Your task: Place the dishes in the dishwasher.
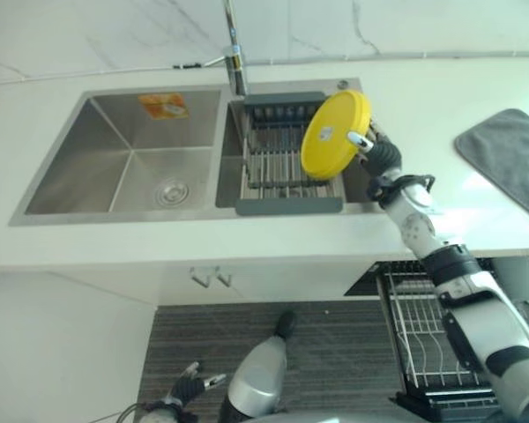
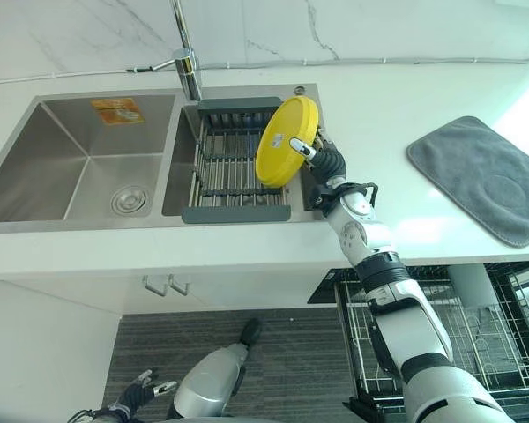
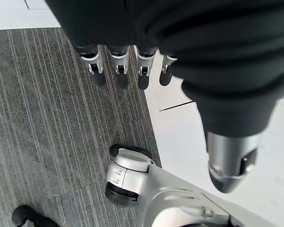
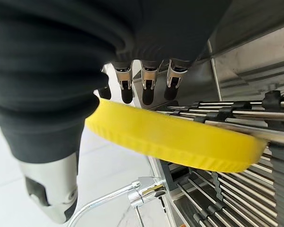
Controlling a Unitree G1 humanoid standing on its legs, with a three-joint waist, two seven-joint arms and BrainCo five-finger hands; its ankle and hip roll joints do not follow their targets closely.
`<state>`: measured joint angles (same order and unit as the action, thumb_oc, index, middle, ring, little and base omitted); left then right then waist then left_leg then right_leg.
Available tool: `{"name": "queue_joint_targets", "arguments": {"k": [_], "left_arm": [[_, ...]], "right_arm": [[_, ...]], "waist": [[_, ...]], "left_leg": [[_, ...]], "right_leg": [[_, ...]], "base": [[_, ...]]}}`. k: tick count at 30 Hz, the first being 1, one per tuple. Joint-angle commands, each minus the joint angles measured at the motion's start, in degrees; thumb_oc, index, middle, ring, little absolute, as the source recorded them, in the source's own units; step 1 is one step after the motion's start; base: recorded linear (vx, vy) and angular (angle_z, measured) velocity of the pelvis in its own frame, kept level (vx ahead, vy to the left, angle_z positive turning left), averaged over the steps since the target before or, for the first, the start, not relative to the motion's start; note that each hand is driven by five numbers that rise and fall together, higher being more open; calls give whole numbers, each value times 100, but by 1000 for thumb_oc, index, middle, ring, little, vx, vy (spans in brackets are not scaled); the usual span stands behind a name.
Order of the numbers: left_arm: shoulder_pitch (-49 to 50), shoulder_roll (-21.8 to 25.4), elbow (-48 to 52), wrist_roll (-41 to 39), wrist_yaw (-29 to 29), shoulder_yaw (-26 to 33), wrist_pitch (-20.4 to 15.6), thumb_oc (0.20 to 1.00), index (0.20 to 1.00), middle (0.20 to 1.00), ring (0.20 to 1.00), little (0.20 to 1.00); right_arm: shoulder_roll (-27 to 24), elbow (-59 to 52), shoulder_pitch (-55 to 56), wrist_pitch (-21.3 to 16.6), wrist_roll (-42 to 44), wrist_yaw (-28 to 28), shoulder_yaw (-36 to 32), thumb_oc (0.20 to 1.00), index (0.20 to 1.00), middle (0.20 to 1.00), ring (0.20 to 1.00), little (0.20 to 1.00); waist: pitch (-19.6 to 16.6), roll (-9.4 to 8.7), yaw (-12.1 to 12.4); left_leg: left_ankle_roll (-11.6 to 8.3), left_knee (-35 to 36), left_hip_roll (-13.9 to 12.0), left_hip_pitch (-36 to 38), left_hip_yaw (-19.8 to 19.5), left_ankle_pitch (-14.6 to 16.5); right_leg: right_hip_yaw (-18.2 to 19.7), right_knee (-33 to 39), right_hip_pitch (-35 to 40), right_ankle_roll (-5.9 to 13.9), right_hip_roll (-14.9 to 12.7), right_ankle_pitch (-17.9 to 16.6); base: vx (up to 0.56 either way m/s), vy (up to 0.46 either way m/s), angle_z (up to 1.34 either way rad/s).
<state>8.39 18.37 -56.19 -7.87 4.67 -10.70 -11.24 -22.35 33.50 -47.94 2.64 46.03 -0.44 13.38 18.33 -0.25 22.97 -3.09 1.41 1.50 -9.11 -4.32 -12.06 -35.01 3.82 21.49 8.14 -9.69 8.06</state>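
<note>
In the left eye view the yellow plate (image 1: 335, 134) stands tilted on edge in the right end of the dish rack (image 1: 286, 157), which sits in the right basin of the sink (image 1: 123, 159) let into the white desk (image 1: 441, 97). The right hand (image 1: 376, 152) is at the plate's right rim, thumb on the near face and fingers behind, not yet pinching the plate. A tap (image 1: 235, 62) rises at the desk's back edge between the two basins, a grey mat (image 1: 511, 159) lies by the desk's right edge, and below the desk's front edge the dishwasher rack (image 1: 428, 344) stands pulled out over the grey floor (image 1: 194, 344). The left hand (image 1: 188, 388) hangs low over that floor, well apart from the desk. The right eye view shows the same: the plate stands in the rack's right end, its lower rim resting on the bars, the right hand open around the rim nearest the mat. In the left wrist view the left hand's fingers (image 3: 120, 71) hang straight and relaxed over the floor, holding nothing. In the right wrist view the plate's thick yellow rim crosses between the right hand's fingers (image 4: 149, 80) and its thumb (image 4: 49, 194), the fingers lying over one face and the thumb on the other, with the rack's bars and the tap just past it.
</note>
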Motion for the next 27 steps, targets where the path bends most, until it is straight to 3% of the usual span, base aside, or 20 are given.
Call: {"name": "queue_joint_targets", "arguments": {"k": [1, 16, 19, 27], "left_arm": [[180, 194, -9, -21, 13, -408, -75, 1000, 1000, 1000, 1000, 1000], [112, 234, 34, -195, 108, -429, 45, 1000, 1000, 1000, 1000, 1000], [119, 331, 104, 315, 81, -626, -91, 1000, 1000, 1000, 1000, 1000], [50, 453, 263, 393, 94, -859, -76, 1000, 1000, 1000, 1000, 1000]], "right_arm": [[-240, -51, -320, -168, -85, 71, 318, 1000, 1000, 1000, 1000, 1000], [-157, 137, -584, 36, -211, -107, 393, 1000, 1000, 1000, 1000, 1000], [-198, 282, -702, 83, -239, -181, 373, 1000, 1000, 1000, 1000, 1000], [-248, 697, -921, 52, -307, -153, 398, 1000, 1000, 1000, 1000, 1000]], "waist": [[-455, 388, 177], [-420, 399, 239], [-395, 403, 265], [-290, 453, 312]], "left_leg": [[-309, 254, -548, 532, -103, 607], [-250, 261, -479, 500, -178, 600], [-243, 260, -462, 477, -205, 591], [-215, 263, -425, 437, -245, 573]], "right_leg": [[205, -862, -811, -342, -12, 232], [164, -879, -790, -273, -97, 210], [167, -911, -808, -266, -110, 219], [148, -986, -863, -229, -167, 224]], "base": [[0, 0, 0], [8, 7, 1], [14, 29, 5], [-4, 20, 3]]}}
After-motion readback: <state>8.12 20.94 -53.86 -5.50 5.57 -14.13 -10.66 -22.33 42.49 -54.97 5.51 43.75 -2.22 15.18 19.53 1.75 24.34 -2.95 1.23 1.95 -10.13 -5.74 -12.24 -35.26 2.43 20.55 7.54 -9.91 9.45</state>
